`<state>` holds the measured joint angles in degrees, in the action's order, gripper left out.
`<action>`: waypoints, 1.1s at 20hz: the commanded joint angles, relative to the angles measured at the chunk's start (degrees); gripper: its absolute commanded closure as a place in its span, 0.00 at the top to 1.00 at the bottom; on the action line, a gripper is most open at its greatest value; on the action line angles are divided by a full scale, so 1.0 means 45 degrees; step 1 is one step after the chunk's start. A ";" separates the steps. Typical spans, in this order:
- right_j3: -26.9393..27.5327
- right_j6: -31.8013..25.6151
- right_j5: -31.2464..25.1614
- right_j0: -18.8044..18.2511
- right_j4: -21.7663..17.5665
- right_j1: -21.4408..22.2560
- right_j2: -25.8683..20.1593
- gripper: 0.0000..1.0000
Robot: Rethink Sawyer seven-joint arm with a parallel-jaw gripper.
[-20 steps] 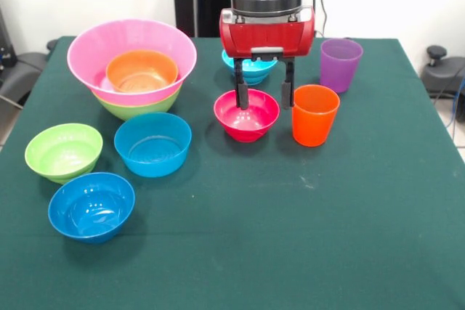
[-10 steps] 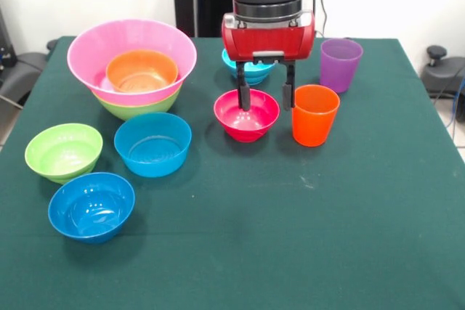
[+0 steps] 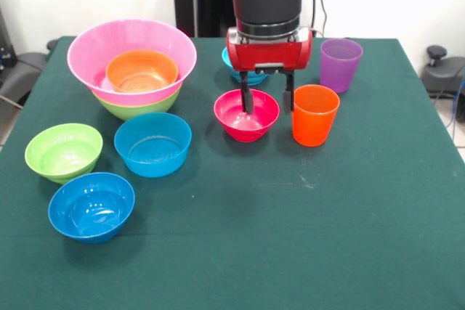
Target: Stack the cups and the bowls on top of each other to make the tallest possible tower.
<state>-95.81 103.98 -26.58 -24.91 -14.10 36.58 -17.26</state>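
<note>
The pincer (image 3: 267,98) hangs from the red and black arm (image 3: 267,12) with its two thin black fingers (image 3: 246,97) spread well apart, gripping nothing: one finger is over the magenta-red bowl (image 3: 246,115), whether touching it I cannot tell, and the other hovers above the gap between that bowl and the orange cup (image 3: 314,115). The bowl is glossy, round and shallow, sitting upright on the dark green cloth surface (image 3: 290,237). The orange cup is a translucent, slightly tapered tumbler just beside the bowl; the purple cup (image 3: 340,64), of the same shape, stands behind it near the surface's far edge. A cyan bowl (image 3: 247,70) is mostly hidden behind the red wrist housing. At the other end of the surface stands the tower (image 3: 133,70): a lime green bowl (image 3: 134,109) at the base, the huge pink bowl (image 3: 131,59) nested in it, and an orange bowl (image 3: 142,71) inside that. In front of the tower, each apart, sit a smaller lime green bowl (image 3: 63,152), a mid-blue bowl (image 3: 152,144) and a deeper blue bowl (image 3: 91,206), all smooth shiny plastic with open mouths up.
</note>
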 commanded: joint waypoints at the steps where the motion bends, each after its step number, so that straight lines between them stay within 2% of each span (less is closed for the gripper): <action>1: -0.0428 0.0547 -0.0016 -0.0022 -0.0651 -0.1104 0.0319 1.00; 5: -0.0045 0.0548 -0.0066 0.0107 -0.0659 -0.1523 0.0423 1.00; 22: -0.0144 0.0674 0.0014 0.0602 -0.0598 -0.1594 0.0769 1.00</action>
<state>-96.14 103.98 -26.57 -24.29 -14.07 31.52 -14.01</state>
